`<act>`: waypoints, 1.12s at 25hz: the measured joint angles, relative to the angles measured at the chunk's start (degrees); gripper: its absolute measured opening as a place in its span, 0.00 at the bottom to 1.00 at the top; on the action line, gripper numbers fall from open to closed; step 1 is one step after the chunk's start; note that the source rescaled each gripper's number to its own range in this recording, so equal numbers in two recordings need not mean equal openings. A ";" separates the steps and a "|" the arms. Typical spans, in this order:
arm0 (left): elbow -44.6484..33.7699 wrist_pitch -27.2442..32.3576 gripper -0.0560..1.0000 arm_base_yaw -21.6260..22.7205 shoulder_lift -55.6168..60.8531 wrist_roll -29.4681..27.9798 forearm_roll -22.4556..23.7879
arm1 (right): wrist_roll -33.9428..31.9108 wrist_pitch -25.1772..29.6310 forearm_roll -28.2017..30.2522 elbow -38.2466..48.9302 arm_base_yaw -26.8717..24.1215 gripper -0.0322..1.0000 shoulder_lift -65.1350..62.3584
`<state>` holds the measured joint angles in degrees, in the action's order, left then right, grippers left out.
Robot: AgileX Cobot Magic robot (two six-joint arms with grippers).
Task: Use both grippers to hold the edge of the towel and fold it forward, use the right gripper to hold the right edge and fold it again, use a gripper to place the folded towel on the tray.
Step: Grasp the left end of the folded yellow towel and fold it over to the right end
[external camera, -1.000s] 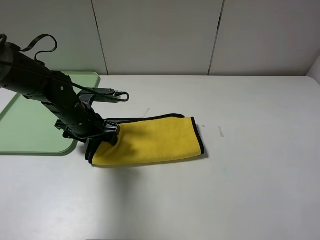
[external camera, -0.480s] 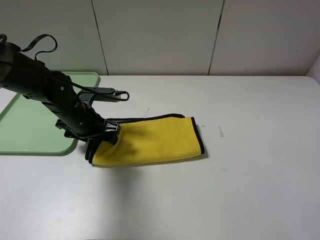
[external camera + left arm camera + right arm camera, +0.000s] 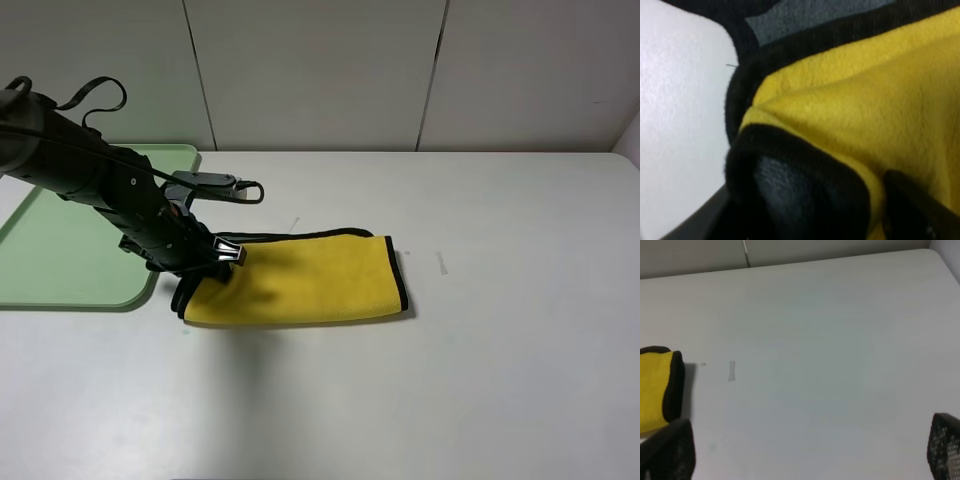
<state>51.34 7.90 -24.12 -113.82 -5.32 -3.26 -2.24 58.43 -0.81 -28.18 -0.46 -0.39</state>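
The towel (image 3: 310, 280) lies folded into a long yellow strip with black trim on the white table. My left gripper (image 3: 212, 262) sits at the strip's left end, closing on the edge of the towel. Up close, the black-trimmed edge (image 3: 790, 145) and yellow cloth (image 3: 865, 90) bunch over one dark finger (image 3: 785, 200). The mint-green tray (image 3: 60, 260) lies just left of that arm. My right gripper (image 3: 810, 455) is out of the high view; its wrist view shows its fingertips (image 3: 670, 450) far apart, open over bare table, with the towel's right end (image 3: 652, 390) off to one side.
The white table (image 3: 480, 350) stretches to the right and front of the towel. A small pale mark (image 3: 441, 262) lies just right of the towel. A grey panelled wall (image 3: 320, 70) closes the back. A cable loop (image 3: 215, 186) hangs off the left arm.
My left gripper has partly closed on the towel's left end and the arm has stayed low. The right gripper has stayed open.
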 joint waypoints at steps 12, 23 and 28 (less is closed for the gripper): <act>0.00 -3.23 0.13 -0.04 -0.42 0.00 -0.94 | 0.00 0.00 -0.05 0.00 0.00 1.00 0.00; 0.07 -2.85 0.12 -0.04 -0.18 0.00 -1.03 | 0.00 0.00 -0.05 0.00 0.00 1.00 0.00; -0.16 1.70 0.12 0.01 1.87 -0.05 -1.07 | 0.00 0.00 -0.05 0.00 0.00 1.00 0.00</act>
<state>51.18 9.60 -24.11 -111.95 -5.37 -4.33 -2.24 58.43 -0.86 -28.18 -0.46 -0.39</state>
